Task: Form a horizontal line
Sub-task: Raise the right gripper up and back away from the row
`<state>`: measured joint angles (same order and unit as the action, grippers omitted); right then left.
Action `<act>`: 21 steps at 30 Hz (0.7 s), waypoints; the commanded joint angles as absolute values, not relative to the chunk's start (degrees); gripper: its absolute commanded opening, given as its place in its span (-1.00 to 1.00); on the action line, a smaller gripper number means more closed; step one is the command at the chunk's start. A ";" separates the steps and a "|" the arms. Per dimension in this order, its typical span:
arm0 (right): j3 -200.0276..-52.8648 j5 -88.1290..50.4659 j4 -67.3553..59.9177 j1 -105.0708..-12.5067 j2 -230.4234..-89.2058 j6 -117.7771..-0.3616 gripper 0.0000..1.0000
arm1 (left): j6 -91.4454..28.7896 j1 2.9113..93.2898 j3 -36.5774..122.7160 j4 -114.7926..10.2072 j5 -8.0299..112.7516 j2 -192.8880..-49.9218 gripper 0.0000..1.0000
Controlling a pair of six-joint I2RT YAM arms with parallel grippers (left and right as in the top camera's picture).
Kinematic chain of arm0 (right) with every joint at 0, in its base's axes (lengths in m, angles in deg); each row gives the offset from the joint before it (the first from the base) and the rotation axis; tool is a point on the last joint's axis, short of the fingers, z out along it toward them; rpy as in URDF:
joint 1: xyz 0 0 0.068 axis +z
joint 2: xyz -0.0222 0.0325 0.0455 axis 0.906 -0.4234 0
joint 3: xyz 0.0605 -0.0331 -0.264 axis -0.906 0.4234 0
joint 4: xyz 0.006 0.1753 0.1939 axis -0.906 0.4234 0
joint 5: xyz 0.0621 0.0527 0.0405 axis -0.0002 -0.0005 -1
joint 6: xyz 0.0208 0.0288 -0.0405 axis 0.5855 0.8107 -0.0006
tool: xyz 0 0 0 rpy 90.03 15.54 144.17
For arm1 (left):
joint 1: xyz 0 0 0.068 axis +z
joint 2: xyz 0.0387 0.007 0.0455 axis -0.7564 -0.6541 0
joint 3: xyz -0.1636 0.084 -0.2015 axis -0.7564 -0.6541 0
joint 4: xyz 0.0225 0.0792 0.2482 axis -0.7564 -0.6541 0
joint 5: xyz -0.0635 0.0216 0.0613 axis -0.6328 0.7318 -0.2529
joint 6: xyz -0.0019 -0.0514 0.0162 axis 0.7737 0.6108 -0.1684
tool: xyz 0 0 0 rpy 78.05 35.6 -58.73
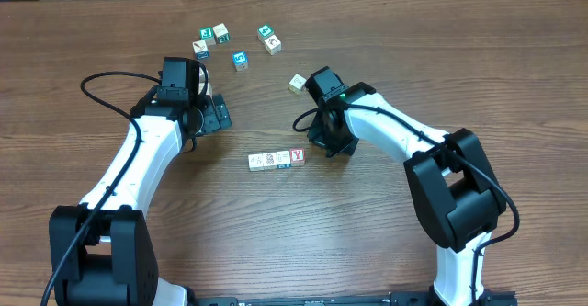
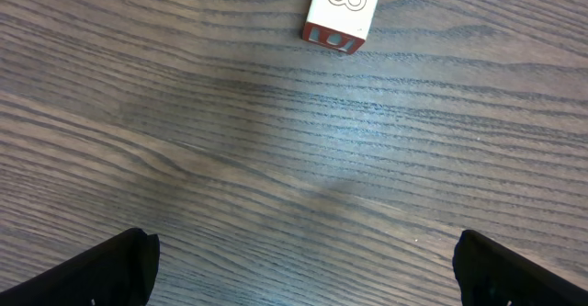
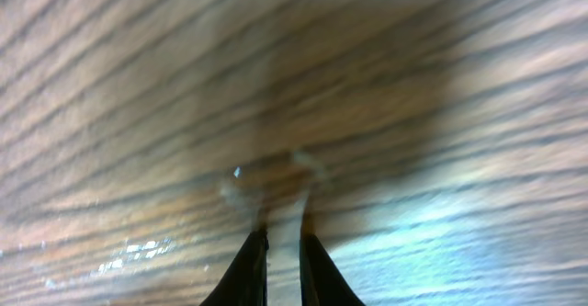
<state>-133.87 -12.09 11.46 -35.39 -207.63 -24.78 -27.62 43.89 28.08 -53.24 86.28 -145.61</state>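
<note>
We've got the horizontal line (image 1: 276, 160) mid-worktop (image 1: 367, 242), long axis parallel to the near edge. The right gripper (image 1: 333, 143) (fingers together, empty) sits just beside its Y cube (image 1: 297, 155); the left gripper (image 1: 219, 115), fingers wide apart, is farther off.

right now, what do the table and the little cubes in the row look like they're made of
The table: wood or wood-look laminate, low sheen, with dark grain lines across it. The row of cubes: likely painted wood or plastic, smooth white faces with printed marks, a red Y on the end cube; too small to tell which.
</note>
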 commanded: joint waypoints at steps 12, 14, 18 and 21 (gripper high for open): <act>-133.52 -10.08 12.90 -39.00 -208.17 -25.02 1.00 | -28.17 43.89 28.71 -53.20 87.00 -144.61 1.00; -133.54 -10.54 12.88 -39.00 -208.17 -25.02 1.00 | -28.17 43.89 28.71 -53.22 86.98 -144.61 1.00; -133.54 -13.14 12.84 -39.00 -208.17 -24.99 1.00 | -28.17 43.89 28.71 -53.20 86.98 -144.61 1.00; -133.54 -15.52 12.99 -39.00 -208.17 -25.04 1.00 | -28.17 43.89 28.71 -53.22 87.00 -144.61 1.00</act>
